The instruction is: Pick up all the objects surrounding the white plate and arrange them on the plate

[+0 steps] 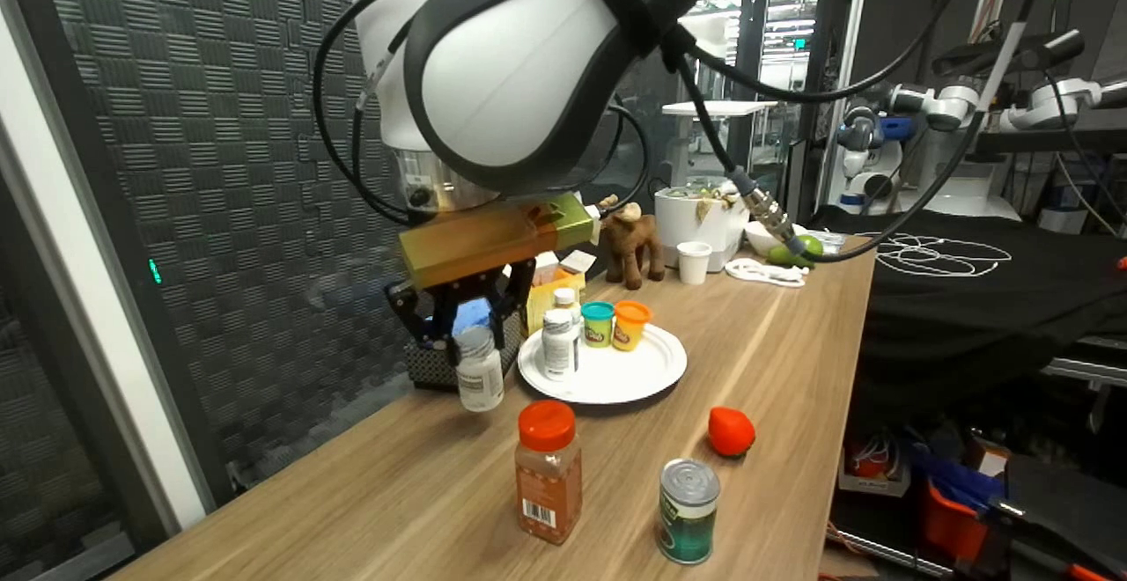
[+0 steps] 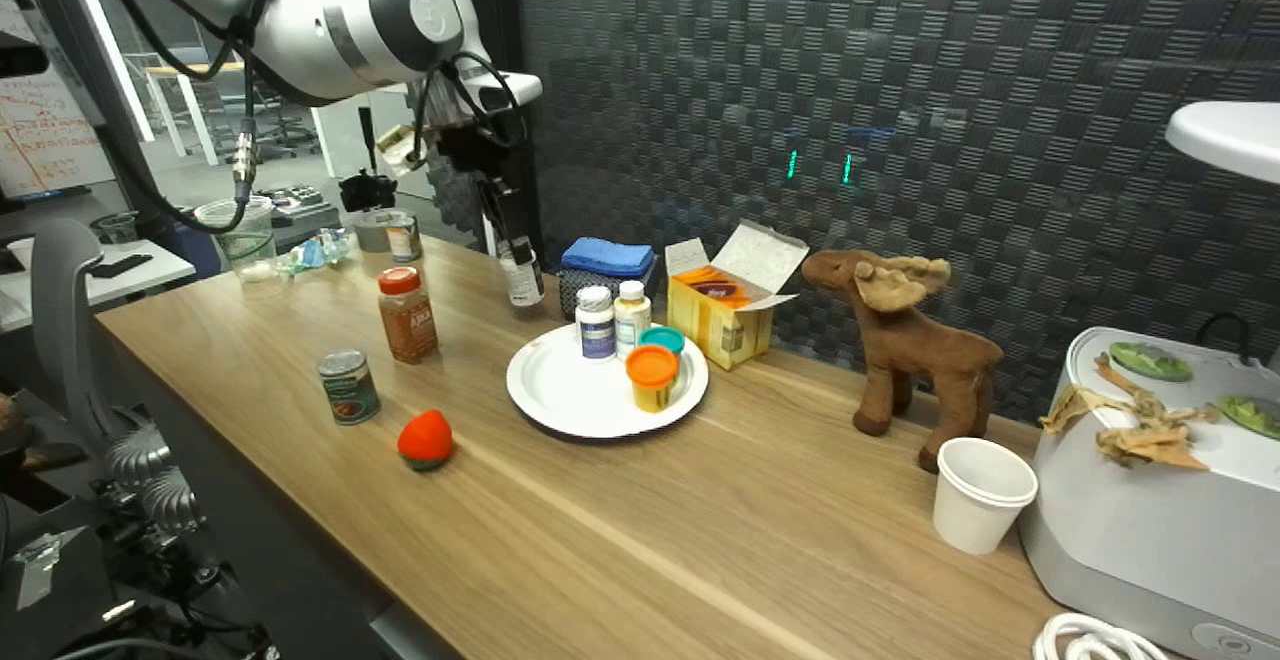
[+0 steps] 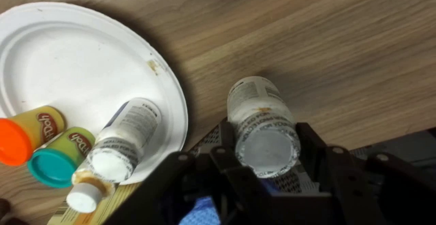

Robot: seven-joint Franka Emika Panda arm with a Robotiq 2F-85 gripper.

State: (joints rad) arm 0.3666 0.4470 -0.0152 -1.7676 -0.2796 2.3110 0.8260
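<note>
My gripper is shut on a white pill bottle, a finger against each side of its cap. In an exterior view that bottle leans slightly beside the white plate; whether its base touches the table I cannot tell. On the plate stand another white pill bottle, a slimmer white-capped bottle, an orange-lidded tub and a teal-lidded tub. Off the plate are a red-lidded spice jar, a green-labelled can and an orange-red round piece.
Behind the plate are a dark mesh box with a blue cloth and an open yellow carton. A brown toy moose, paper cups and a white planter stand further along the table. The wall is close behind.
</note>
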